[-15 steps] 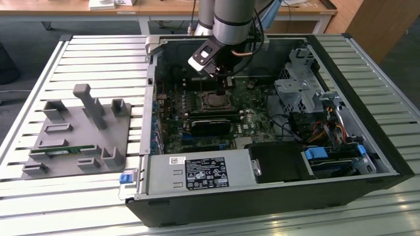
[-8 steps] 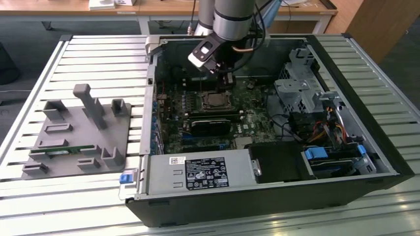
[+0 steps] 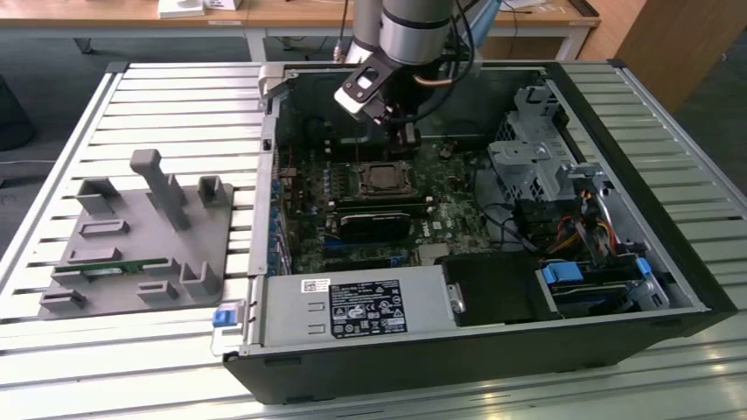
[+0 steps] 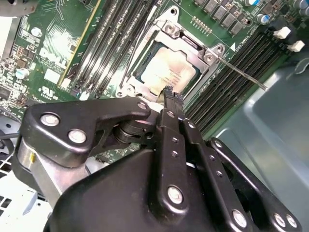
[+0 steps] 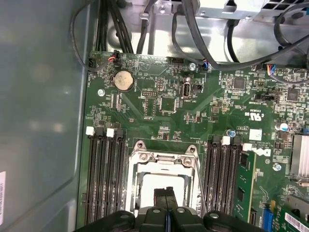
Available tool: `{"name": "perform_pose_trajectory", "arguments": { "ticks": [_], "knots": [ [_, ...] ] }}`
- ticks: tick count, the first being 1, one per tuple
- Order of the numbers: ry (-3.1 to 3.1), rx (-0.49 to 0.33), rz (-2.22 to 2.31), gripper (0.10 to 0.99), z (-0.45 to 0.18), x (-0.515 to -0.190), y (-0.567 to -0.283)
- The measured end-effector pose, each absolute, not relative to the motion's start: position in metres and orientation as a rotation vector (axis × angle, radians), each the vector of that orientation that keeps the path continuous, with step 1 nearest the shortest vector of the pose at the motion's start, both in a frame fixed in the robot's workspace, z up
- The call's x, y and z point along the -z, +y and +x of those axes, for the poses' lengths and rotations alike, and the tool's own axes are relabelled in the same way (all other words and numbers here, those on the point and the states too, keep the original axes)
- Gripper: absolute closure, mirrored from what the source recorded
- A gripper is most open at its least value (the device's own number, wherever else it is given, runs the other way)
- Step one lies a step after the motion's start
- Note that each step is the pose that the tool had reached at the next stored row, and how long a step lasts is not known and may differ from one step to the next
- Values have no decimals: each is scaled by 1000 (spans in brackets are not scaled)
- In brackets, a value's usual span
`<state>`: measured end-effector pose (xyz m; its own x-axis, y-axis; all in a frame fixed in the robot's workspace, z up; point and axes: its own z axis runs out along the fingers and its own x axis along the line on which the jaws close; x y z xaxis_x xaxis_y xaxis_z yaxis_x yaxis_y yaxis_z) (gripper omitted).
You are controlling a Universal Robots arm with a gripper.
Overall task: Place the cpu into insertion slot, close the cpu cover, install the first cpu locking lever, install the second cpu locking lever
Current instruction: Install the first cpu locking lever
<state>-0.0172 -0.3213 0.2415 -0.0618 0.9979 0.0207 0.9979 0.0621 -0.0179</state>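
My gripper (image 4: 170,94) is clenched, its two fingers pressed together with nothing between them. The tip hangs just above the near edge of the insertion slot (image 3: 380,178). The cpu (image 4: 166,70) lies flat in that slot with its pale face up, and the cpu cover (image 4: 190,44) lies down around it as a silver frame. A thin locking lever (image 4: 240,73) juts from the socket's corner out over the memory slots (image 4: 217,96). Farther out, the open computer case (image 3: 653,262) sits on the slatted tabletop (image 3: 175,96). A grey fixture (image 3: 140,236) stands at the exterior view's left.
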Motion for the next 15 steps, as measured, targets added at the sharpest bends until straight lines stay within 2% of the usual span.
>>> {"name": "perform_pose_trajectory", "arguments": {
  "ticks": [15],
  "knots": [
    [-2269, 1, -2133, 980, -17, -261, -321]
  ]
}}
